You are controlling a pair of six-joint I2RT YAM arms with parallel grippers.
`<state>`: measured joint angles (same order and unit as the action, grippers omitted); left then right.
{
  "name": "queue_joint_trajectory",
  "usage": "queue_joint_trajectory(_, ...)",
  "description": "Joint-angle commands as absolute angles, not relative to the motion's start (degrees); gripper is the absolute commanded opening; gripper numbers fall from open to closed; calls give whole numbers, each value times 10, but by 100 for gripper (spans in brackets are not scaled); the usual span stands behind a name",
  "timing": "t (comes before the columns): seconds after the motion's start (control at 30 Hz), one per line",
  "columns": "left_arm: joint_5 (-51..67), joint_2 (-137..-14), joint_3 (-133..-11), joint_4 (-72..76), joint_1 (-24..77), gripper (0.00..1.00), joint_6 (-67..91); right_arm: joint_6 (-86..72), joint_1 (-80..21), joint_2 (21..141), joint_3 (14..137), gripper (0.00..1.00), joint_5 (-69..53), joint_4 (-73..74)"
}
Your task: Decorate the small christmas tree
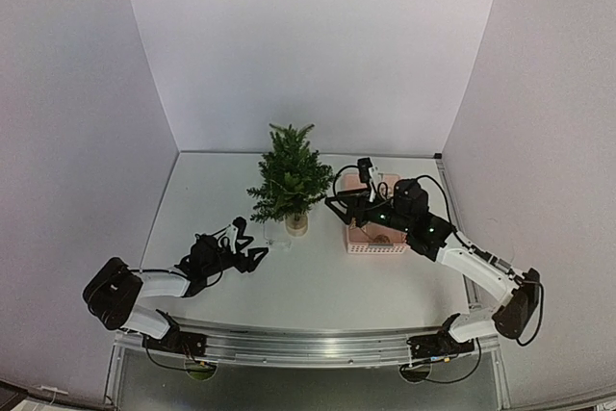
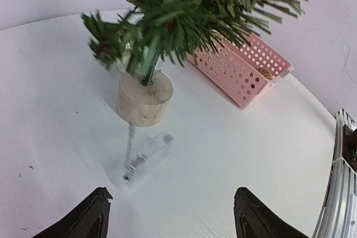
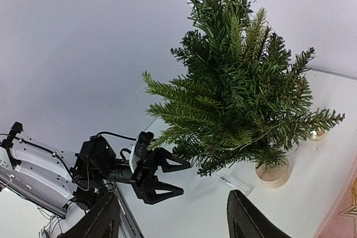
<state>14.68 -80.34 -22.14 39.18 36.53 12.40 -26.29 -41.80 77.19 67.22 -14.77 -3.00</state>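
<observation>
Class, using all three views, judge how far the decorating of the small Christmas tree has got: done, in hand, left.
Done: hardly anything; the small christmas tree shows no clear ornaments, only a thin wire from its base to a clear case. In hand: nothing; the left gripper and right gripper are open and empty, the right over the pink basket. Left: hanging the decorations.

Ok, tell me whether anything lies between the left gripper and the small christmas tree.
Yes. A clear plastic case lies flat on the table, between the open left gripper and the small christmas tree, just short of its pale base. Nothing else visible stands in that path.
</observation>
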Motion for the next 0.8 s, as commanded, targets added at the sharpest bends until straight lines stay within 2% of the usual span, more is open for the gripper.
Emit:
queue_joint_trajectory(0.0,81,-834,-223,515,366,77,136,-238,-419,757,672,64,-137,-54)
queue_joint_trajectory(0.07,57,-860,-229,540,367,78,128,-234,-420,762,673,64,-136,-56)
queue_joint_trajectory(0.2,110,-931,-233,624,366,77,84,-228,-419,772,676,64,-132,-60)
queue_joint_trajectory(0.33,91,-978,-256,649,366,71,83,-222,-419,778,682,64,-128,-60)
queue_joint_trajectory(0.43,132,-985,-263,682,366,65,83,-216,-419,780,685,64,-123,-59)
queue_joint_trajectory(0.6,73,-990,-273,664,366,45,127,-208,-419,781,689,64,-124,-59)
queue_joint_trajectory(0.77,51,-993,-283,641,366,43,150,-201,-419,774,688,64,-122,-59)
